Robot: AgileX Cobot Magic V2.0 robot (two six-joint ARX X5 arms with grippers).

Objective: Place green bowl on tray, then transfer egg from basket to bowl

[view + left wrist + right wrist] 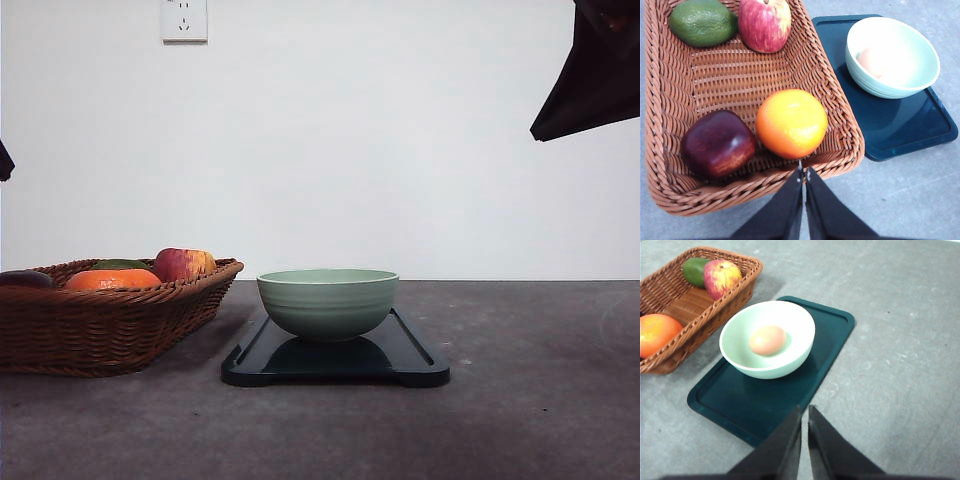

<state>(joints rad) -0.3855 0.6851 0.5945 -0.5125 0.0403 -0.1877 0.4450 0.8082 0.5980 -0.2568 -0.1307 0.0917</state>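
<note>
The egg (768, 340) sits in the bottom of the green bowl (767, 338), and the bowl stands upright on the tray (831, 335), toward the tray's far end in the front view. In the right wrist view the egg lies well ahead of the right gripper (804, 412), whose two dark fingers are closed to a thin slit with nothing between them. The egg rests on its side (long axis roughly level, across the bowl's floor), though which end is the narrower one is hard to tell. Over on the left, the basket (670, 125) sits just beside the tray. The left gripper (803, 172) hangs above the basket's near rim, fingers also pressed nearly together and empty. An orange (791, 123) and a dark red fruit (718, 143) lie just beyond its tips; an apple (764, 24) and a green fruit (702, 22) lie at the far end.
</note>
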